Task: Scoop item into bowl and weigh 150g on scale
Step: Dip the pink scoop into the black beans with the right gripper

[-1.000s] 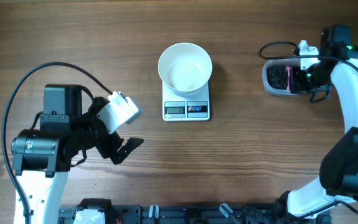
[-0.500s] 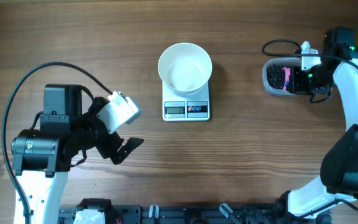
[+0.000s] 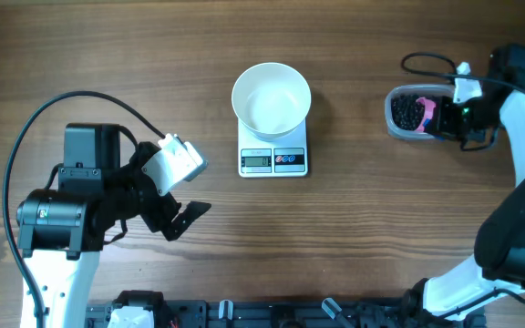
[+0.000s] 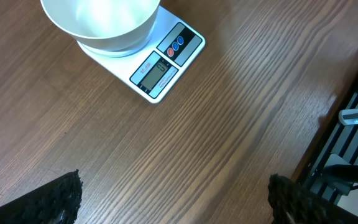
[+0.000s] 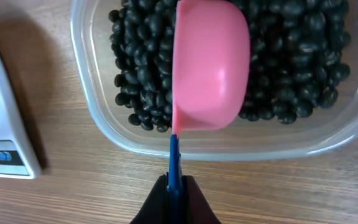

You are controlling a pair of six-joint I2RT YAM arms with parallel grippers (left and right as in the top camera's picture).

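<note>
Overhead: the empty bowl (image 3: 272, 98) sits on the scale (image 3: 274, 161) at 12 o'clock, ready to be weighed. My left tool (image 3: 182, 219) waits wide at 8 o'clock, clear of the work. At 2 o'clock my right tool (image 3: 452, 117) has turned a little, baring the pink scoop (image 3: 427, 114).

Left wrist: bowl and scale only (nothing between my jaws).

Right wrist: tool pinched on the scoop's blue handle (image 5: 174, 158), cup over the black beans (image 5: 135, 74) in the clear tub (image 5: 92, 112), probably to dig.

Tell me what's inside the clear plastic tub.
Black beans fill the tub. A pink scoop, held by the right pincer, covers the middle beans; the tub's floor is hidden under the pile.
</note>
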